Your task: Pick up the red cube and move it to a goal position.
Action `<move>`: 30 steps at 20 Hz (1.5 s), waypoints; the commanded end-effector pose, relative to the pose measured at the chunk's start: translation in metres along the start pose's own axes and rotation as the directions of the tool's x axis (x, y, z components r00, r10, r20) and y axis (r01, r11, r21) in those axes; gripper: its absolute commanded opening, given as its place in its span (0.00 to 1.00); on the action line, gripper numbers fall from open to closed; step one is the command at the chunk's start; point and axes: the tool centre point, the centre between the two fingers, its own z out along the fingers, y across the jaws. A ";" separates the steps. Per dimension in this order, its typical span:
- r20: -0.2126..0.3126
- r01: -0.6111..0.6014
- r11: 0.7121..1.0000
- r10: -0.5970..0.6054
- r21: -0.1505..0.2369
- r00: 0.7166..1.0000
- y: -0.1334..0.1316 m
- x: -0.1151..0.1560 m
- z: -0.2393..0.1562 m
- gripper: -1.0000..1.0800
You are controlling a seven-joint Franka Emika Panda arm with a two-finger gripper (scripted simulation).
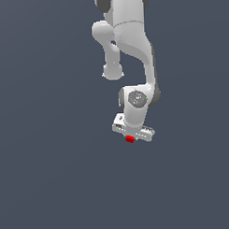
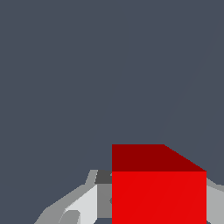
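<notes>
The red cube (image 1: 130, 139) is tiny and bright red, and it sits right under the white hand of my arm in the exterior view. My gripper (image 1: 130, 140) is shut on it. In the wrist view the red cube (image 2: 159, 188) fills the space between the fingers, with one grey-white finger (image 2: 81, 206) on one side and a sliver of the other finger (image 2: 216, 201) on the other side. The fingertips themselves are hidden by the cube. I cannot tell whether the cube rests on the surface or is off it.
A plain dark grey-blue surface (image 1: 53, 174) fills both views. The white arm links (image 1: 132, 45) rise above the hand toward the top of the exterior view. No other object shows.
</notes>
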 end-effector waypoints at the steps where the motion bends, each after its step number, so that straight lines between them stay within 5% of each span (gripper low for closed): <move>1: -0.001 0.000 1.000 0.000 0.000 1.000 0.000 0.001 -0.003 0.00; 11: -0.001 0.000 1.000 0.000 0.000 1.000 0.009 0.013 -0.055 0.00; 30: -0.001 -0.001 1.000 0.001 0.001 1.000 0.038 0.063 -0.242 0.00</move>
